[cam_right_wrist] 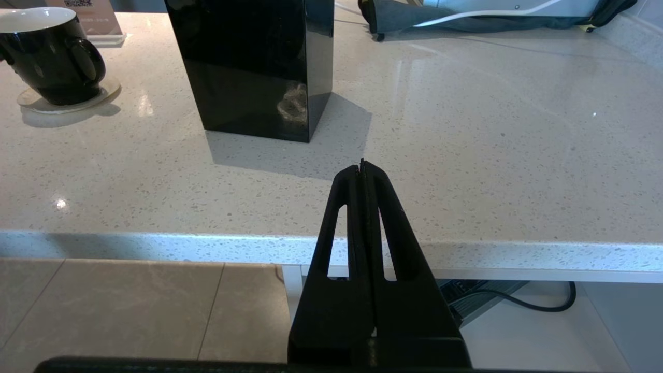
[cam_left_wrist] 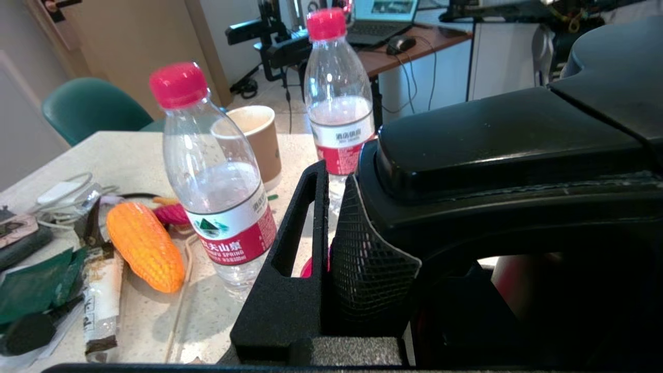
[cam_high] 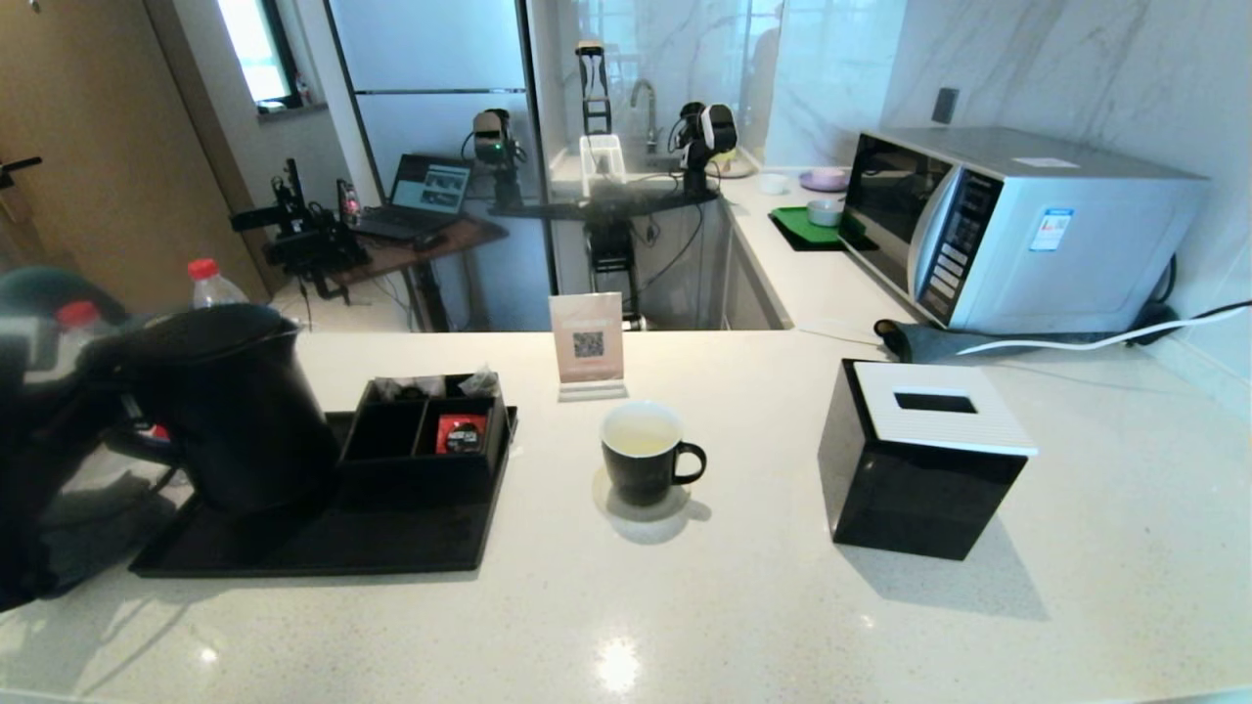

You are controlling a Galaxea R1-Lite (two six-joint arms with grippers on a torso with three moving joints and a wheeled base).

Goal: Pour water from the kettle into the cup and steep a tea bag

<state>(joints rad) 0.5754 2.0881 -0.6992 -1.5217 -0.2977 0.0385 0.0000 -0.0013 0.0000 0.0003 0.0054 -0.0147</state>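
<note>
Progress: the cup (cam_high: 643,465) shows pale liquid inside, so the pour looks done as far as the head view can tell; no tea bag is visible in the cup, so steeping seems left to do

Kettle: the kettle (cam_high: 230,406) sits upright at the left end of the black tray (cam_high: 323,548), just beside the compartment box (cam_high: 425,430); whether its base touches the tray or hangs just above it I cannot tell

Left claw: the left claw (cam_left_wrist: 331,248) is closed partway around the kettle's handle (cam_left_wrist: 497,140); the mesh-faced finger (cam_left_wrist: 370,269) lies against the handle and the outer finger stands just beside it; the grip looks not yet let go

Right claw: the right claw (cam_right_wrist: 362,171) has its fingers pressed together and holds nothing; it is parked off the near edge of the table (cam_right_wrist: 466,155), near the black tissue box (cam_right_wrist: 254,67)

Cup: on a pale coaster right of the tray and left of the tissue box, handle toward the tissue box; well apart from both claws

Tea bag: not clearly seen; something pale and crumpled lies in the compartment box's far sections, and a red packet (cam_high: 461,431) in a near one; which is the tea bag I cannot tell

Next, as a judgement: release the handle, then fetch the tea bag from the box, which lies between kettle and cup
</note>
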